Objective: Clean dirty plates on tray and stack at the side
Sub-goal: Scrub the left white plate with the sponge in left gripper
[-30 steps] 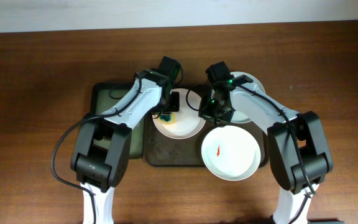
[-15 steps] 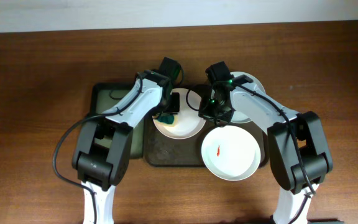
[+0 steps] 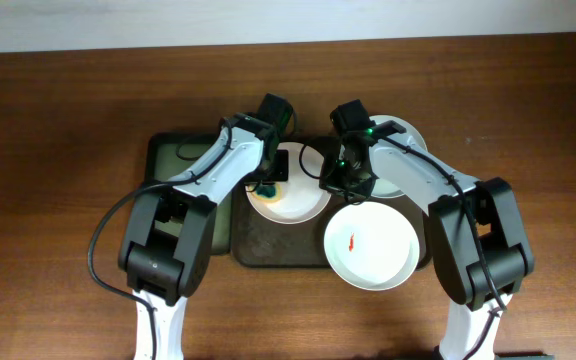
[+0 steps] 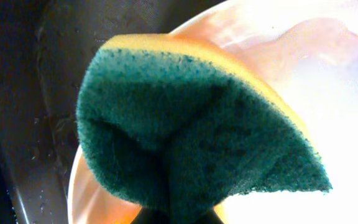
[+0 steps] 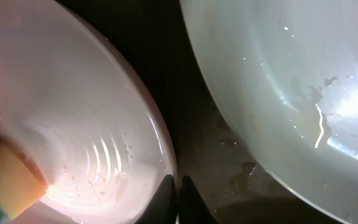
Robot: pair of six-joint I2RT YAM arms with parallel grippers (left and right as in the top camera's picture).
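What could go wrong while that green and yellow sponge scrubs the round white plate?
1. The right gripper seems to pinch only the rim of the scrubbed round white plate. Pushes from the green and yellow sponge in the left gripper could slip it free.
2. The round white plate with a red smear overhangs the front edge of the dark brown tray. A bump might tip it off.

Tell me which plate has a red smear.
The front-right plate, nearest the arm bases. The scrubbed plate under the sponge shows only faint reddish traces, and the back-right plate shows no red.
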